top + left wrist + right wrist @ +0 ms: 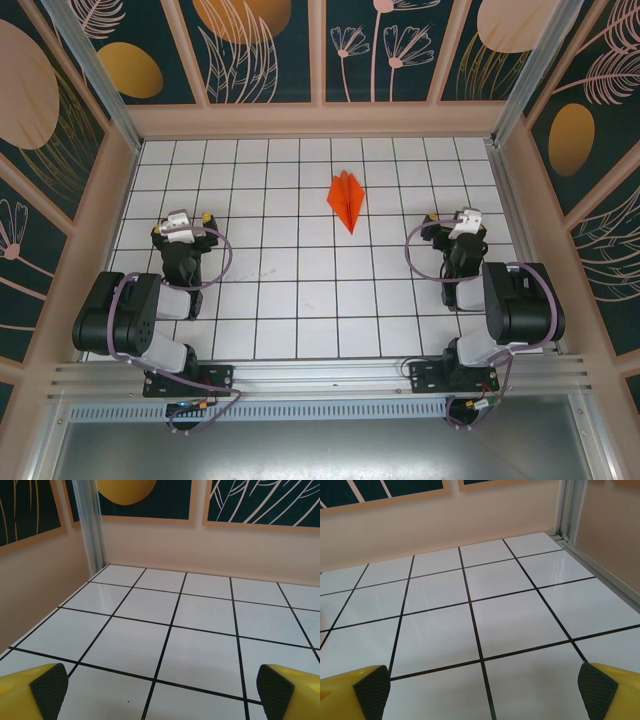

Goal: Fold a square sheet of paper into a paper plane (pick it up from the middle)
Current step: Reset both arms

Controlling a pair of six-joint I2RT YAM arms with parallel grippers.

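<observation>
An orange-red paper plane [346,200] lies flat on the white tiled table [300,290], a small pointed dart with a centre crease, its tip aimed toward the near side. My left gripper [184,222] rests far to its left, folded back near its base, open with nothing between the fingers. My right gripper [462,222] rests nearer, to the plane's right, also open and holding nothing. In the left wrist view the yellow fingers with black pads [49,685] stand wide apart over bare tiles. The right wrist view gives the same: pads [372,690] wide apart above bare tiles.
Pale pink walls [320,120] with dark leaf-pattern panels enclose the table on three sides. A metal post [92,527] stands in the far left corner and another [570,510] in the far right corner. A metal rail [320,375] runs along the near edge.
</observation>
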